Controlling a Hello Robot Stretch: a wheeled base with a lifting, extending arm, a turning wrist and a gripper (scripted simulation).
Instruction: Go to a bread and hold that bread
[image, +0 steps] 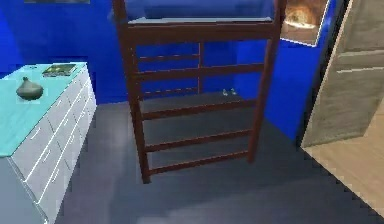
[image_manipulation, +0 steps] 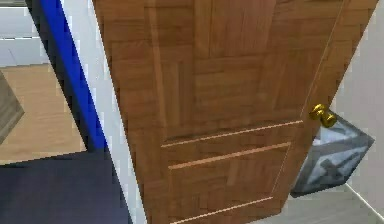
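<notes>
Bread relative to gripper, and gripper state, cannot be told; wooden door (image_manipulation: 220, 100) near

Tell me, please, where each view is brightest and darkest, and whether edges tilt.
Forward view: the dresser top is bright, the floor under the rack dim, and the right-hand door leans only in the picture. Arm side view: the wooden door is evenly lit, its knob glinting.

Dark wood shelf frame (image: 198, 90) ahead; white dresser (image: 45, 130); wooden door (image_manipulation: 220, 100), brass knob (image_manipulation: 322, 115).
</notes>
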